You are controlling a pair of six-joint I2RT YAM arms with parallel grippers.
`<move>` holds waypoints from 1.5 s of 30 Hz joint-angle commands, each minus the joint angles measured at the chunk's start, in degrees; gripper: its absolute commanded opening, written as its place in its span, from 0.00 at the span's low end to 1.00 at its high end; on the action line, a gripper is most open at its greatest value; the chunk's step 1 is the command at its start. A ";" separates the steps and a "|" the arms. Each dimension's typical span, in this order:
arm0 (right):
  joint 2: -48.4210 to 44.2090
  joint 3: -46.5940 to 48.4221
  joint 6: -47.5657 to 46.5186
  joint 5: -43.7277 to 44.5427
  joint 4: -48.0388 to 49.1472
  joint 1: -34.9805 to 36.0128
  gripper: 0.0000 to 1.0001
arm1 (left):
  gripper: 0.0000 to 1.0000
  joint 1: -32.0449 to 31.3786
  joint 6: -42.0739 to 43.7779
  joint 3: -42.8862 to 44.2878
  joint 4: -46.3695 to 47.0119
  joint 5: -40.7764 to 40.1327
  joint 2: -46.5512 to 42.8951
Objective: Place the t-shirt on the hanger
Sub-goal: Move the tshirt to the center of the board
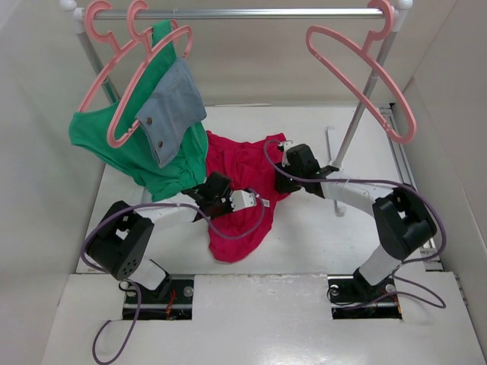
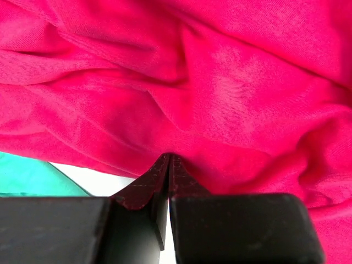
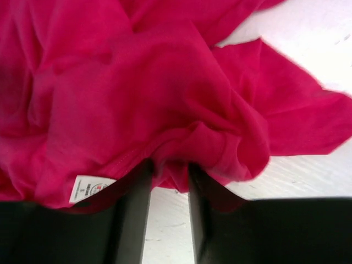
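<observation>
The crimson t-shirt (image 1: 245, 171) lies crumpled on the white table between my two grippers. My left gripper (image 1: 219, 192) is at its left edge; in the left wrist view its jaws (image 2: 168, 159) are pressed together with the tips in the red cloth (image 2: 220, 82). My right gripper (image 1: 288, 173) is at the shirt's right edge by the neck. In the right wrist view it (image 3: 168, 170) holds a thick fold of the shirt (image 3: 137, 82) between narrowly parted jaws, the white label (image 3: 91, 188) partly hidden behind the left finger. The empty pink hanger (image 1: 364, 67) hangs at the rail's right end.
A metal rail (image 1: 243, 13) spans the back, with slanted rack posts (image 1: 358, 125) at each side. Two more pink hangers at the left carry a green garment (image 1: 144, 148) and a denim piece (image 1: 173, 106), the green one reaching down near my left gripper.
</observation>
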 commanded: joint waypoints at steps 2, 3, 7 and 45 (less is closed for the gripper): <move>2.63 2.77 2.58 -2.53 4.38 -1.07 0.22 | 0.00 -0.10 -0.62 -1.39 -3.68 2.60 -2.28; 2.64 2.77 3.10 -3.14 4.38 -1.07 0.15 | 0.00 -0.10 0.16 -2.27 -4.38 2.60 -2.28; 0.55 -2.99 4.50 -4.73 6.92 -4.31 0.00 | 0.00 -1.33 0.87 -4.73 -4.91 1.38 -5.87; -15.74 -17.36 -5.94 -6.49 1.56 -21.11 0.00 | 0.00 7.90 -10.40 17.78 -12.46 -1.61 15.31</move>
